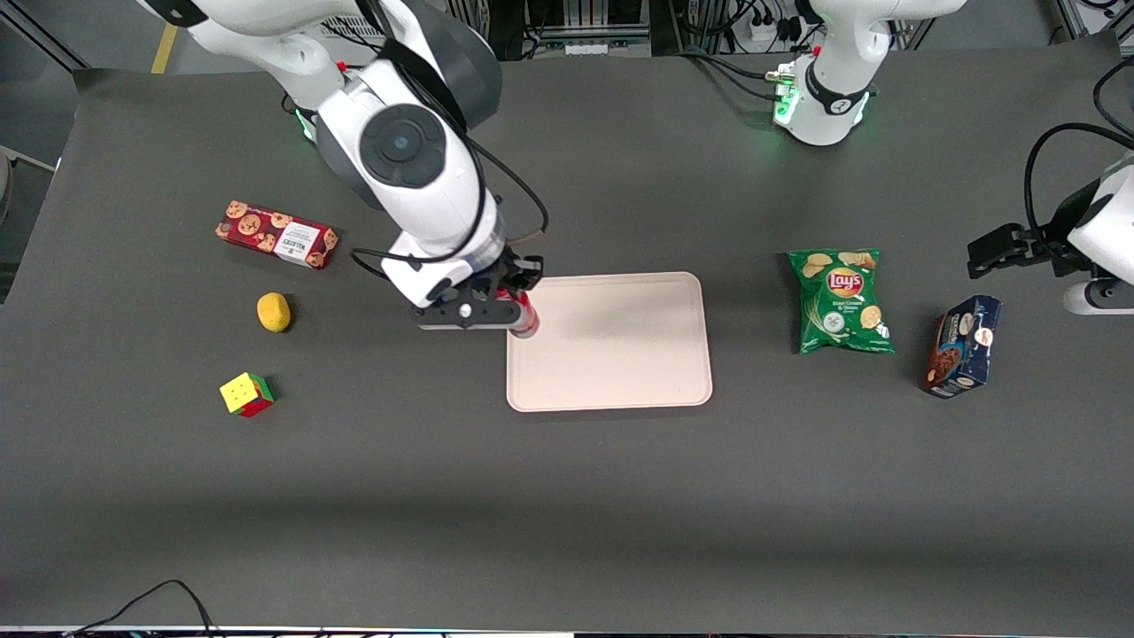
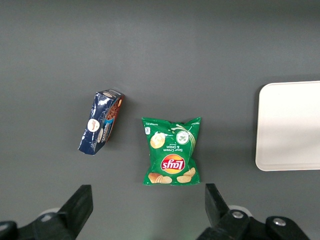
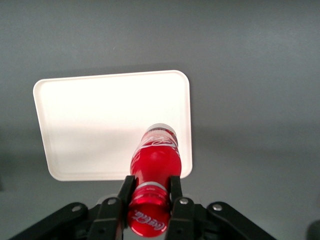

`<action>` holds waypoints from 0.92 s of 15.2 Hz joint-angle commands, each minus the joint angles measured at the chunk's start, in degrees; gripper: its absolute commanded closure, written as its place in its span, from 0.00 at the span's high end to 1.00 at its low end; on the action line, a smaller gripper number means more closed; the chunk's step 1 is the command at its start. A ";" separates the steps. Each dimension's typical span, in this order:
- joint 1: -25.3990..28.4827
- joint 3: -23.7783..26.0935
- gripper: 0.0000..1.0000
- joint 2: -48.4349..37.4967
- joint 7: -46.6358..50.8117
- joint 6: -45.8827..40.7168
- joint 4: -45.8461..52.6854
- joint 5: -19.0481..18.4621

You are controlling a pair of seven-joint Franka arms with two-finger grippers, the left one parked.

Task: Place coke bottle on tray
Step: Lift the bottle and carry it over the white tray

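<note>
I have the pincer [image 1: 512, 312] clamped on the coke bottle's [image 3: 155, 165] neck, hanging it base-down over the tray's [image 1: 620, 354] edge nearest the working arm, so it can land upright inside the rim.

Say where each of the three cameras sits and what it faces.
Front view: high, facing both arms; gripper holds the coke bottle at the tray edge.
Right wrist view: looks down past its fingers at bottle and tray.
Left wrist view: looks down at the chips bag; shares the tray with both others.
</note>
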 commanded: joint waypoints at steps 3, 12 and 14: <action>2.58 0.06 0.00 6.74 5.61 3.37 3.55 -5.00; 1.70 -0.03 0.00 9.21 5.61 12.34 -3.83 -6.42; 1.52 -0.38 0.00 9.21 5.26 12.43 -5.06 -6.68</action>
